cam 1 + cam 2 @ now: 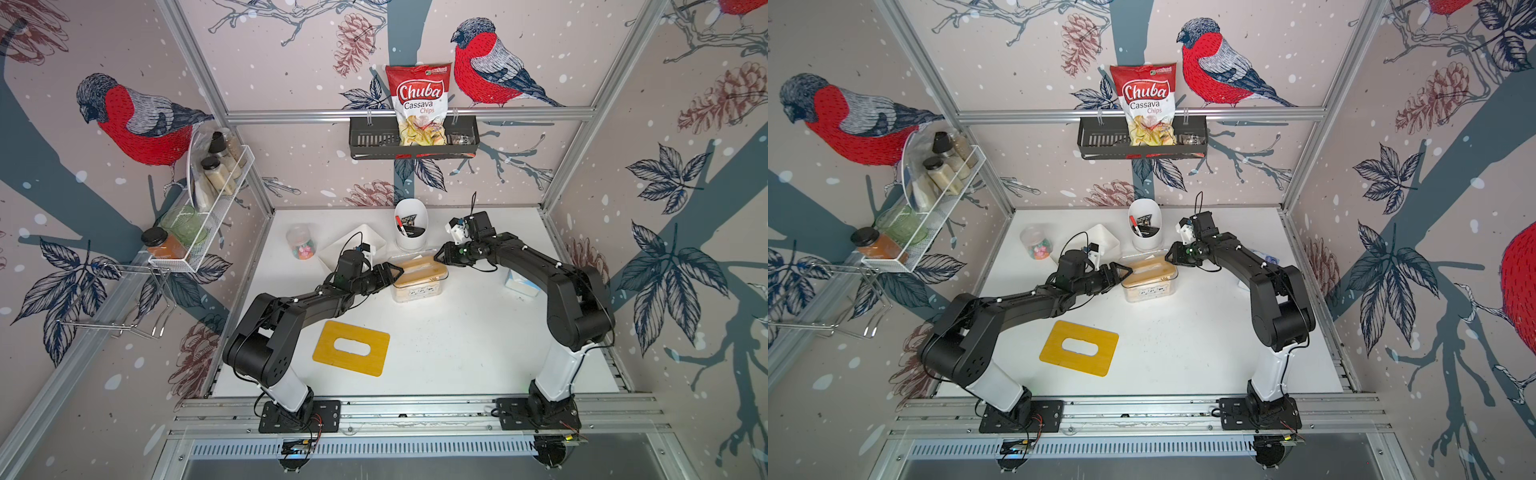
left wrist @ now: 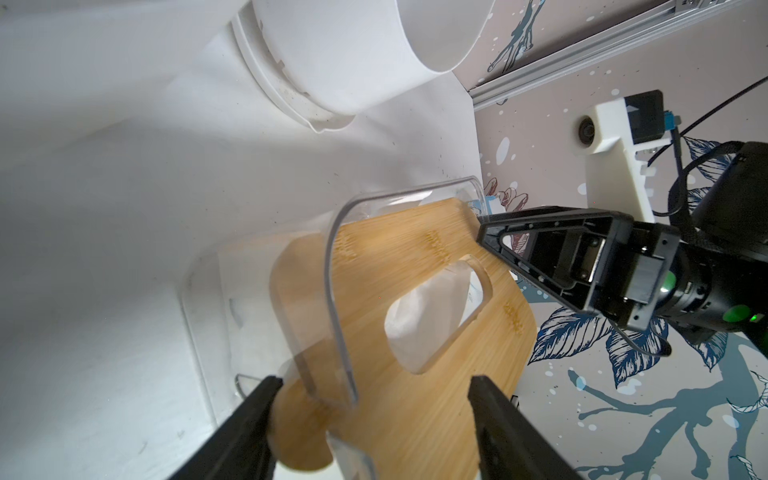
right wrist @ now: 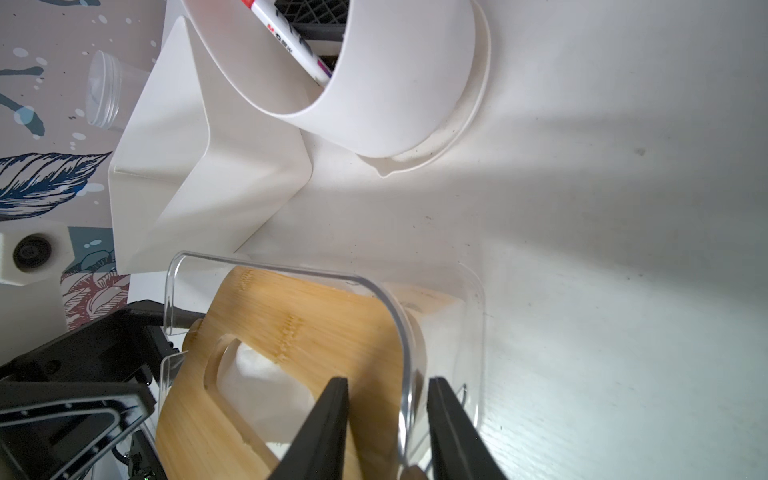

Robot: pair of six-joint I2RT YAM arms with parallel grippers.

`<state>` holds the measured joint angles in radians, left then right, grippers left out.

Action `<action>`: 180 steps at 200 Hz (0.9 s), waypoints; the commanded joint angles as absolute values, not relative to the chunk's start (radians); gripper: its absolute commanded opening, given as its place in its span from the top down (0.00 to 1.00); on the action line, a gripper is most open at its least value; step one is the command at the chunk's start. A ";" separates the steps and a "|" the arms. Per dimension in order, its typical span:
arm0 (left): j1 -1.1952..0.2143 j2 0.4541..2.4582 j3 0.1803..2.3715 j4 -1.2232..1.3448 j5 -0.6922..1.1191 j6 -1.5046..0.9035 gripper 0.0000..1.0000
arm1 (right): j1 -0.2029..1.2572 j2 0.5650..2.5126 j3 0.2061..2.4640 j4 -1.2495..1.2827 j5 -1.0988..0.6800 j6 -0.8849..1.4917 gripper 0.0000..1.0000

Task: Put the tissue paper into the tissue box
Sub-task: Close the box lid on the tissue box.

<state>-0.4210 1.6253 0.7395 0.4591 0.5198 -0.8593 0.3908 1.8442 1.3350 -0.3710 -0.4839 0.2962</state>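
Here both grippers, left gripper (image 2: 374, 419) wide, right gripper (image 3: 386, 424) narrower, straddle the tissue box (image 1: 419, 286) rim.

Between my left gripper's (image 2: 374, 419) matt black plastic fingers I see the bamboo lid (image 2: 415, 332): pale wood, fine straight grain, satin finish, with darker scuffed patches. Crossing that lid is the rim of the tissue box (image 3: 390, 316), clear glossy plastic, smooth and reflective. Through the lid's slot the tissue paper (image 2: 424, 311) looks soft, white and matt. My right gripper (image 3: 386, 419) has the same matt black plastic fingers, one either side of the clear wall. Beyond both jaws, the white holder (image 3: 395, 83) is smooth matt plastic, and the table (image 3: 602, 291) is matt white, lightly speckled. The second lid (image 1: 351, 348), at the front left of the table, looks matt, plain yellow.
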 commanded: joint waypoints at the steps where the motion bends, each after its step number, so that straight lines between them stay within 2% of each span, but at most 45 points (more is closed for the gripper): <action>1: -0.425 1.621 0.746 0.484 0.545 -0.845 0.27 | 0.389 1.832 1.323 -0.395 -0.528 0.307 0.64; 23: -0.425 1.623 0.743 0.483 0.542 -0.842 0.27 | 0.364 1.824 1.313 -0.398 -0.524 0.298 0.58; 55: -0.425 1.622 0.739 0.485 0.537 -0.841 0.27 | 0.340 1.806 1.299 -0.379 -0.581 0.301 0.45; 90: -0.425 1.621 0.738 0.477 0.534 -0.836 0.27 | 0.318 1.775 1.258 -0.349 -0.675 0.335 0.39; 135: -0.425 1.618 0.738 0.472 0.539 -0.831 0.27 | 0.320 1.726 1.211 -0.382 -0.659 0.354 0.39; 180: -0.425 1.621 0.738 0.474 0.541 -0.831 0.27 | 0.349 1.722 1.192 -0.369 -0.659 0.388 0.45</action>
<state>-0.4221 1.6238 0.7391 0.4599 0.5243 -0.8555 0.3344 1.7321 1.2015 -0.3756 -0.6456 0.3546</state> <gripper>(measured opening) 0.730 0.565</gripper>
